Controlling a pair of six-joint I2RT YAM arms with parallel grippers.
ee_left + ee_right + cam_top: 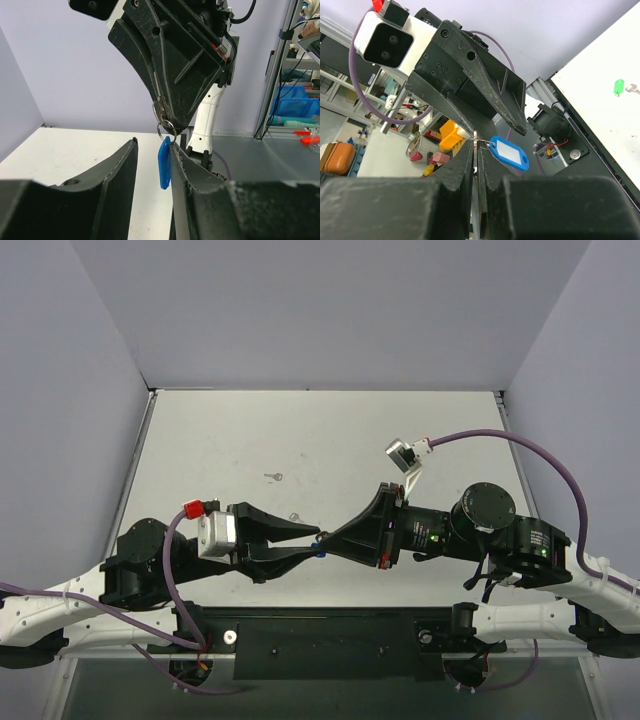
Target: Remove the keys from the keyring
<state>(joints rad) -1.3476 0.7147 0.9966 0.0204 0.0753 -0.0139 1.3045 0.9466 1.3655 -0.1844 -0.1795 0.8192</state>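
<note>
My right gripper point(476, 142) is shut on a thin silvery key point(476, 146), held up in the air. A small wire keyring point(166, 131) hangs from that key, and a blue plastic tag point(164, 162) hangs from the ring. My left gripper point(153, 145) is open around the tag, which rests against its right finger point(187, 170). In the top view both grippers meet at the table's near middle point(318, 541). The blue tag also shows in the right wrist view point(509, 153). A green tag point(618, 87) with a small key point(632, 89) lies loose on the table.
Two tiny key items lie on the white table point(400, 420), one at the middle left point(273, 477) and one nearer the left gripper point(295, 516). Grey walls stand on three sides. The right arm's purple cable point(520, 445) arcs over the right side.
</note>
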